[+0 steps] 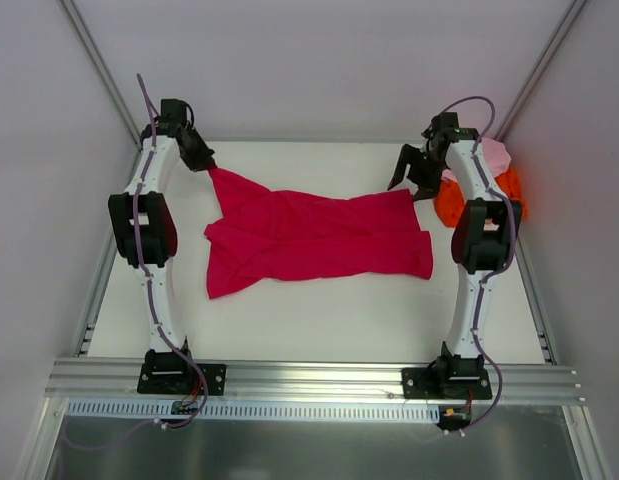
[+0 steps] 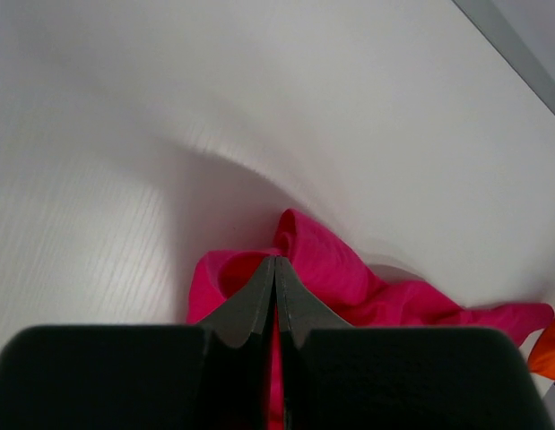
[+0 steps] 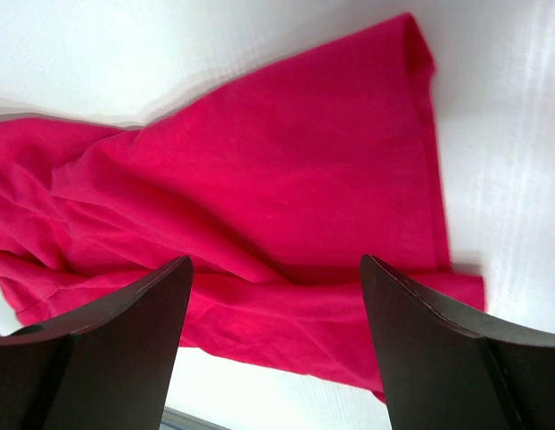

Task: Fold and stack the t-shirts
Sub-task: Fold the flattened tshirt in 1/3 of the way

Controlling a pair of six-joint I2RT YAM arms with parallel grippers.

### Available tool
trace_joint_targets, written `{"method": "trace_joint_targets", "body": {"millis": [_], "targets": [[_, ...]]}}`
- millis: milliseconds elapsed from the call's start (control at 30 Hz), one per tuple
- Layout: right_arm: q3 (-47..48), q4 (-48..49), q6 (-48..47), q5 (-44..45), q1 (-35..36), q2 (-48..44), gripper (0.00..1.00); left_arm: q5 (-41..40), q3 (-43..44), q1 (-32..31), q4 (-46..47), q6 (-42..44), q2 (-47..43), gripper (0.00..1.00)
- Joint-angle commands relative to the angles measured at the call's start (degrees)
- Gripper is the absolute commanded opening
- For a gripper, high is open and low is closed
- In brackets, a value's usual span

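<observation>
1. A white table (image 1: 319,320) sits between pale walls (image 1: 319,60), with a metal rail (image 1: 309,378) along the near edge.
2. The red shirt (image 1: 319,235) lies in the middle of the table. It is spread out but bumpy and crooked.
3. The left gripper (image 1: 201,158) is at the far left corner. Its two fingers are pressed together on a corner of the red shirt. That corner is pulled out into a point.
4. The right gripper (image 1: 413,180) hangs over the right end of the red shirt. Its fingers are wide apart and hold nothing.
5. The orange shirt (image 1: 451,205) and the pink shirt (image 1: 496,153) sit in a heap at the far right edge, behind the right arm (image 1: 479,250). They look scrunched up, but the arm hides part of them.
6. I think the job is near its start. The red shirt needs to lie flat first, and no neat fold shows yet. Nothing is stacked, and two shirts wait their turn.
</observation>
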Motion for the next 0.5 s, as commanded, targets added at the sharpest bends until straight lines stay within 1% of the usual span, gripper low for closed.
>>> {"method": "trace_joint_targets", "body": {"millis": [0, 167, 267, 467], "targets": [[4.0, 2.2, 1.8, -5.7, 0.8, 3.7, 0.80, 1.9, -0.3, -0.9, -0.5, 1.0, -0.8, 0.00], [11.8, 1.3, 1.7, -3.3, 0.8, 9.4, 0.80, 1.5, -1.3, -1.5, -1.4, 2.2, -2.7, 0.00], [12.3, 1.7, 0.6, -2.0, 0.6, 10.6, 0.81, 1.1, -2.6, -1.5, -1.3, 2.9, -4.3, 0.00], [13.4, 1.9, -0.8, 0.8, -0.2, 10.6, 0.82, 0.3, -3.8, -1.5, -1.9, 3.2, -4.8, 0.00]]}}
